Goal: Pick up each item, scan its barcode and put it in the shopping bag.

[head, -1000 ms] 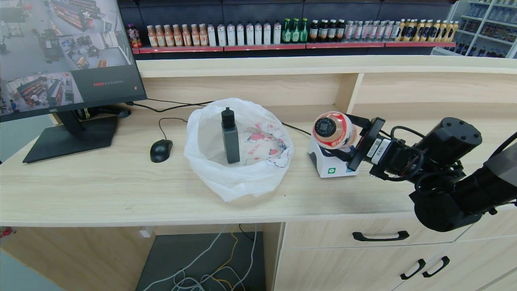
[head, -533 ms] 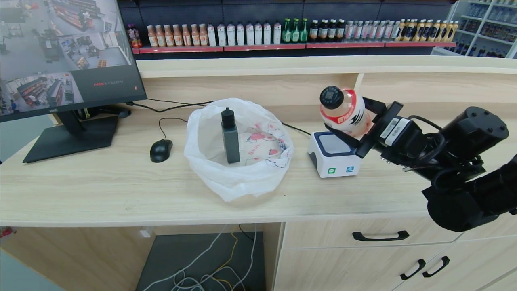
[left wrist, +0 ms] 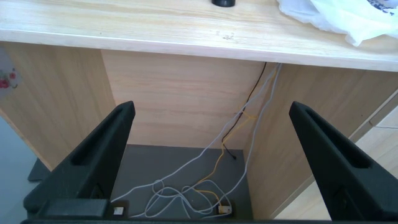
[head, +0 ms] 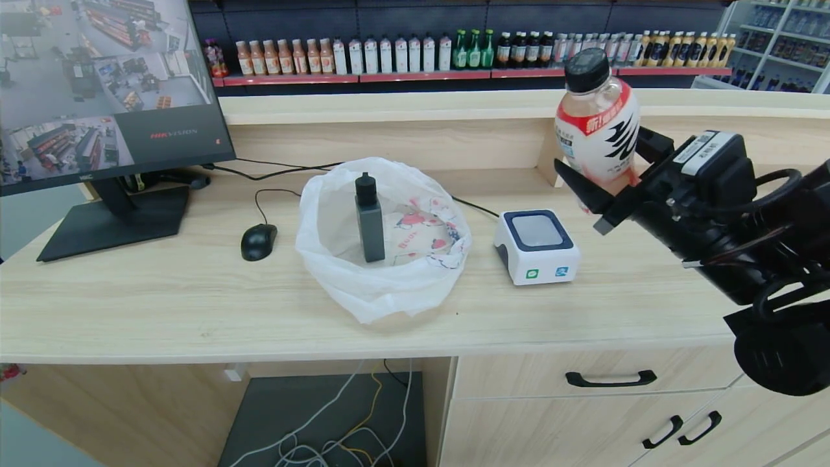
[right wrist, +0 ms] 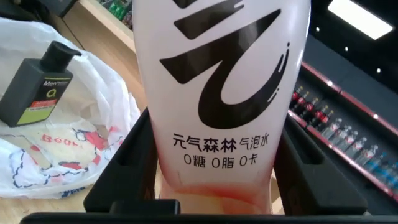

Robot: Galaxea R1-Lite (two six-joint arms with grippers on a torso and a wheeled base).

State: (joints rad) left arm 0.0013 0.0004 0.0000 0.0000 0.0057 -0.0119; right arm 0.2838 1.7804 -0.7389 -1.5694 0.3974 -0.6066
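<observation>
My right gripper is shut on a white drink bottle with a black cap and red band, held upright high above the counter, right of and above the white barcode scanner. In the right wrist view the bottle stands between the fingers. The white shopping bag sits open mid-counter with a dark grey pump bottle standing in it, also seen as the pump bottle in the bag. My left gripper is held open in front of the counter edge, facing cables.
A monitor on its stand occupies the counter's left end, with a black mouse beside the bag. A raised wooden ledge runs behind the counter. Drawers sit below on the right. Cables lie under the counter.
My right gripper lifted the drink bottle from lying sideways over the scanner, raising it up and to the right and turning it upright. The bag and pump bottle stayed put.
</observation>
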